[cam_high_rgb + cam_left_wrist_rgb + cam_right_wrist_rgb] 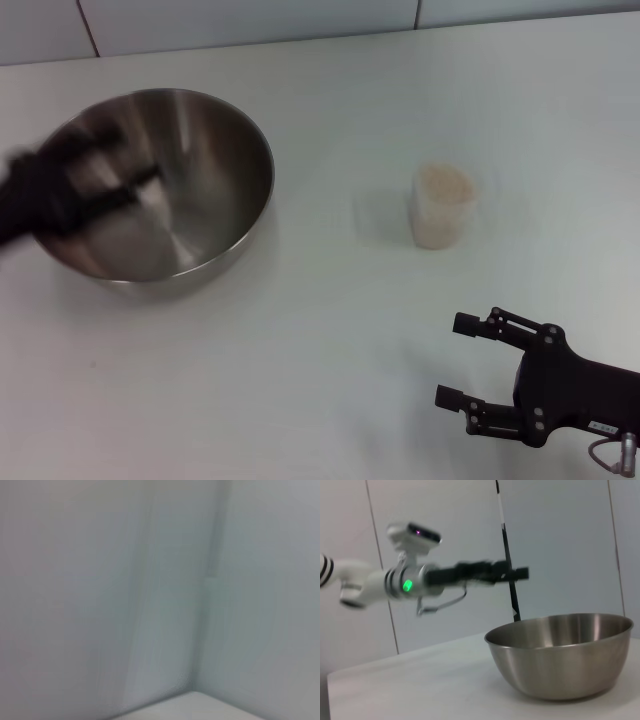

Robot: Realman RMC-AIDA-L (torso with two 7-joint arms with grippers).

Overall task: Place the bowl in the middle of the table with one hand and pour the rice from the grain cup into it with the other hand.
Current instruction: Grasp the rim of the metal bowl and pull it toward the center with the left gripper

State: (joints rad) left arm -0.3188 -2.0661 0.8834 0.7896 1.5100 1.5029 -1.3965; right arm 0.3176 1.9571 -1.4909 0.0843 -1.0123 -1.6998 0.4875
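The steel bowl (200, 160) stands on the white table (320, 340) at the left; it also shows in the right wrist view (560, 655). My left gripper (148, 186) is blurred and hangs over the bowl's left side; in the right wrist view it (519, 573) is above the rim, apart from the bowl. The translucent grain cup (441, 215) stands upright at the middle right, full of pale rice (444, 183). My right gripper (456, 360) is open and empty near the front right, in front of the cup.
Grey wall panels (250, 20) run along the table's far edge. The left wrist view shows only the wall (150, 580) and a strip of table (195, 707). Bare tabletop lies between the bowl and the cup.
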